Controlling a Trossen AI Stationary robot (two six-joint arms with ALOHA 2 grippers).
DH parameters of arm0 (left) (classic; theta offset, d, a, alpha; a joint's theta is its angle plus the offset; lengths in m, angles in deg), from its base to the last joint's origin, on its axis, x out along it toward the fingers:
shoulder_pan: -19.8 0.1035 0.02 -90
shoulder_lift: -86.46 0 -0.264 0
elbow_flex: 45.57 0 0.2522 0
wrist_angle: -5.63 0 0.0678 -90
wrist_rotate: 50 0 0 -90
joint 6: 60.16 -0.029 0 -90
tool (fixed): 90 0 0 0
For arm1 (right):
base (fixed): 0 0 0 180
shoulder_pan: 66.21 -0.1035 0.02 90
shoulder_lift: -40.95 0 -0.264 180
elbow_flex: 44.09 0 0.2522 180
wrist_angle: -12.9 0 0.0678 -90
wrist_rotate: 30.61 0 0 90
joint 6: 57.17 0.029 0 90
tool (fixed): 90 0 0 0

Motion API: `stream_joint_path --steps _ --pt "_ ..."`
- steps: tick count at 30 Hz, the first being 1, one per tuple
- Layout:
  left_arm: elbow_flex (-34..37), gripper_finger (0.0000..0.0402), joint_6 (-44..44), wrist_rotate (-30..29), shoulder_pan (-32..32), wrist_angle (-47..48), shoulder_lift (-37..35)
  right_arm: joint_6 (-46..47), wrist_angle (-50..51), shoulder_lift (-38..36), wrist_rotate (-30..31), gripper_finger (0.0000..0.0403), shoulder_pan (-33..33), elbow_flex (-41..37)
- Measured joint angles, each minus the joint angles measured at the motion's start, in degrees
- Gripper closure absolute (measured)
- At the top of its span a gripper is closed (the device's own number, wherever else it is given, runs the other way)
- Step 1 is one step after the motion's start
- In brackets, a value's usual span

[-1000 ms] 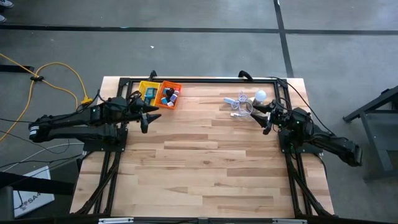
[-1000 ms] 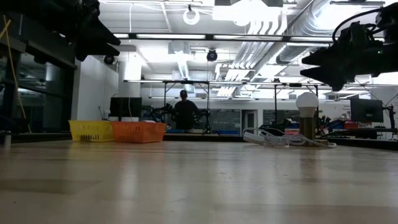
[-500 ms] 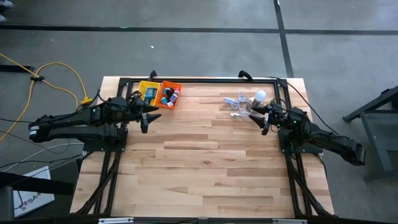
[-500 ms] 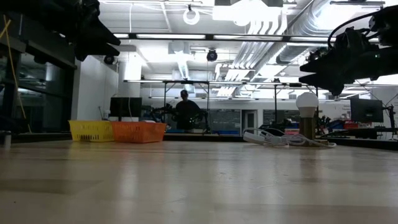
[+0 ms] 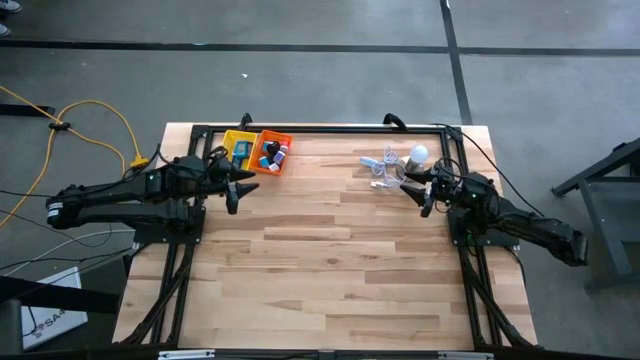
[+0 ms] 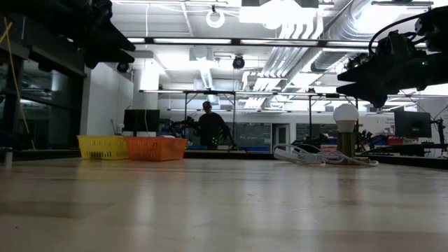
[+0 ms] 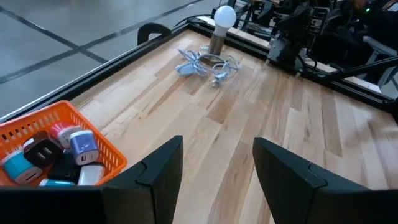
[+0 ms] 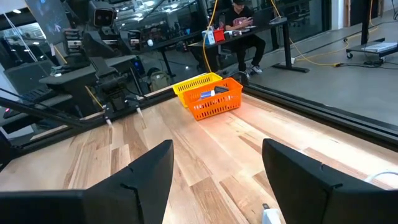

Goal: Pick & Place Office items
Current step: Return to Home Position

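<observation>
The office items (image 7: pixel 59 155), small blue, light-blue, pink-red, white and black pieces, lie heaped in an orange basket (image 5: pixel 271 152) at the table's far left. A yellow basket (image 5: pixel 236 147) stands against its left side. My left gripper (image 5: pixel 240 190) hangs above the table just near of the baskets. It is open, with only bare wood between its fingers (image 7: pixel 160 171). My right gripper (image 5: pixel 420 192) hovers open at the far right, beside a white cable (image 5: pixel 383 168) and a light bulb (image 5: pixel 418 154), and holds nothing.
The light bulb (image 6: pixel 345 126) stands upright on the table with the coiled cable (image 6: pixel 308 155) lying next to it. A black frame (image 5: pixel 320 129) runs along the table's far edge and sides. Bare wood (image 5: pixel 330 260) spreads across the middle and near half. A person (image 6: pixel 208 126) sits in the room beyond.
</observation>
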Motion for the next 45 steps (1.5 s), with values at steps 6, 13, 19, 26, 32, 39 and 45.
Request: stream_joint_path --steps 6,13,19,26,32,39,45 --pt "0.02 0.0213 -3.39 -0.25 0.00 0.67 0.00 0.00 -0.02 0.00 0.00 0.0170 0.00 0.00" --pt "5.92 0.0213 -4.09 -1.14 -1.25 -5.33 -1.04 0.00 -0.06 0.00 -0.02 0.0170 0.00 0.00" --pt "17.87 0.0213 -5.19 -1.23 -3.13 -17.01 -7.04 -0.02 -0.11 0.00 -0.04 0.0170 0.00 0.00" --pt "28.00 0.0213 -6.52 -1.74 -4.90 -28.57 -12.13 -0.02 -0.13 0.01 -0.04 0.0170 0.00 0.00" --pt "29.00 0.0213 -10.00 -1.84 -5.29 -29.72 -13.36 -0.02 -0.15 0.02 -0.04 0.0170 0.00 0.00" --pt "29.13 0.0213 -13.03 -1.81 -4.28 -27.54 -13.52 -0.02 -0.31 0.02 -0.04 0.0170 0.00 0.00" --pt "29.22 0.0213 -13.79 -1.49 -1.25 -20.11 -17.13 -0.02 -0.35 0.02 -0.07 0.0170 0.00 0.00"
